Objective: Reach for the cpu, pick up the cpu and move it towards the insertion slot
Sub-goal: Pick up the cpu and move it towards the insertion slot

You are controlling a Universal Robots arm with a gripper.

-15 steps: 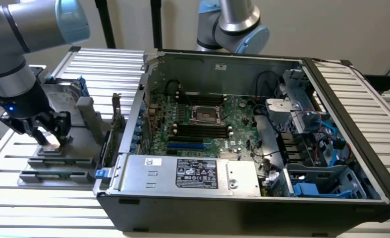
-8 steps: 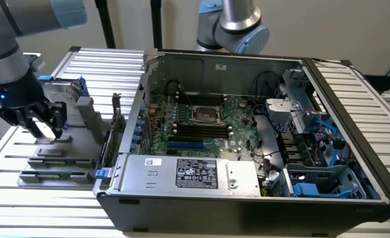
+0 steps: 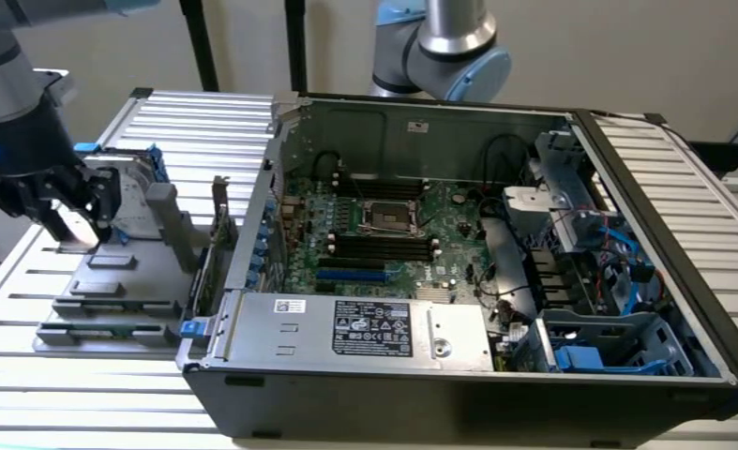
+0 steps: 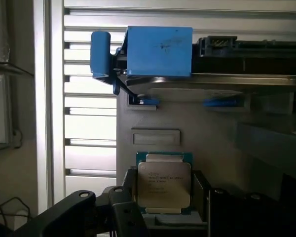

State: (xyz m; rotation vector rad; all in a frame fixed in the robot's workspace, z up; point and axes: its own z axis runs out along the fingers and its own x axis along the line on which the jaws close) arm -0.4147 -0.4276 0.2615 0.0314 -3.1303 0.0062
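Down at the exterior view's left, the gripper (image 3: pixel 75 230) sits low over the grey tray (image 3: pixel 106 291) on the slatted worktop (image 3: pixel 94 403), and its own bulk blocks the patch of tray right beneath it. The arm above runs out of the frame's top corner.

From the wrist view, there's the cpu (image 4: pixel 164 182): it is held flat above the tray, with dark gripper parts close on both of its sides. Those parts cover the tray next to the chip and run off the picture's edge. Is the gripper clamped on the chip or just bracketing it? It is clamped on it.

The chip itself is a small square with a silvery plate that has a warm tint. It has a thin greenish rim, and there are a few lines of print too fine to read.

Beyond it stands a blue bracket (image 4: pixel 159 51), and the part it holds is cut off at the frame's side.

Well apart, inside the open computer case (image 3: pixel 343 412), the insertion slot (image 3: pixel 387 216) shows a shiny frame around a dark centre. It sits between the black memory slots (image 3: pixel 382 246). Cables hide much of the case's corner at the exterior view's right.

A second arm (image 3: pixel 450 47) stands behind the case, cropped at the top.
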